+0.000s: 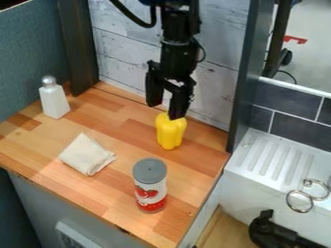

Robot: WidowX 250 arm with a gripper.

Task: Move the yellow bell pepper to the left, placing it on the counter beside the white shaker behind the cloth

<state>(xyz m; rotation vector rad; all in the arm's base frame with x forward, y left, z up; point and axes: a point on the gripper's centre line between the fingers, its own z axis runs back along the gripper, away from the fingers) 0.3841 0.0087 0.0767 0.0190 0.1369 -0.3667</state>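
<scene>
Right below the black gripper (pixel 165 110), a yellow pepper (pixel 171 131) was standing on the wooden counter (pixel 126 127). The gripper was open, with its two fingers clearly apart — one fingertip overlapped the pepper's top in the view, but whether they touched, I could not tell. Nearer to the camera than the gripper stood a can with a grey lid (pixel 150 181). Left of the gripper were a folded cloth (pixel 86 155) and, farther left, a white bottle (pixel 54 101) — to its right, a white sink (pixel 249 189).
</scene>
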